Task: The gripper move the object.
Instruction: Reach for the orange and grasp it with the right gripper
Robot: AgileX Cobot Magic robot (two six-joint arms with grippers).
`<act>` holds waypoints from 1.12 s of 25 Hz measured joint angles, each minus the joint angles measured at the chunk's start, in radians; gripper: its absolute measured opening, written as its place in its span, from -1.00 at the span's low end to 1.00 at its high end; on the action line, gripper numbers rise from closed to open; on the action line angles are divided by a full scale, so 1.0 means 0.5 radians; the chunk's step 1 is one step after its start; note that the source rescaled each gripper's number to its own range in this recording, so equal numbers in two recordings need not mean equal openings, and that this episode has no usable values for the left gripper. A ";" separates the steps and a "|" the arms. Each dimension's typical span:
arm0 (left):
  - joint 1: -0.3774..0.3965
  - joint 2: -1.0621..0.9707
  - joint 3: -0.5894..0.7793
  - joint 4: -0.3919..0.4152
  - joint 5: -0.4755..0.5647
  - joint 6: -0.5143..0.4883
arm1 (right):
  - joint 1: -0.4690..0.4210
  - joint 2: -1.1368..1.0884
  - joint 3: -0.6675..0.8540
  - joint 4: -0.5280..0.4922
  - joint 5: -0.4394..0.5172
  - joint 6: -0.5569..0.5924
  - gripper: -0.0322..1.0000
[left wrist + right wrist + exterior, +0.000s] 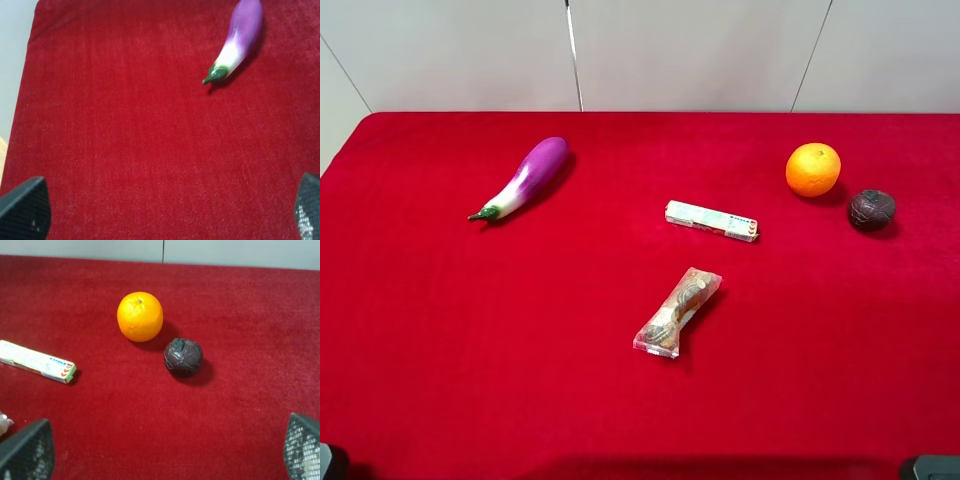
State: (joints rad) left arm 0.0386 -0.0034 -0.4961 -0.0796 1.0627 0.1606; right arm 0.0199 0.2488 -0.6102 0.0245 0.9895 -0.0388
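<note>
The orange (813, 169) is round and bright and sits on the red cloth at the far right. It also shows in the right wrist view (140, 316), ahead of my right gripper (165, 449). That gripper is open and empty, well short of the orange, with its fingertips (27, 450) far apart. My left gripper (166, 210) is open and empty over bare cloth on the left side. In the high view only dark bits of the arms show at the bottom corners.
A dark brown ball (871, 209) lies just right of the orange, also seen in the right wrist view (183, 357). A purple eggplant (525, 176) lies far left. A white flat box (711, 220) and a clear snack packet (677, 311) lie mid-table.
</note>
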 joint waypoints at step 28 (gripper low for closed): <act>0.000 0.000 0.000 0.000 0.000 0.000 | 0.000 2.081 -1.395 0.006 0.223 -0.030 1.00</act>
State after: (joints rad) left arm 0.0386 -0.0034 -0.4961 -0.0796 1.0627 0.1606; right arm 0.0199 1.2892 -1.3075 0.0278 1.1011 -0.0537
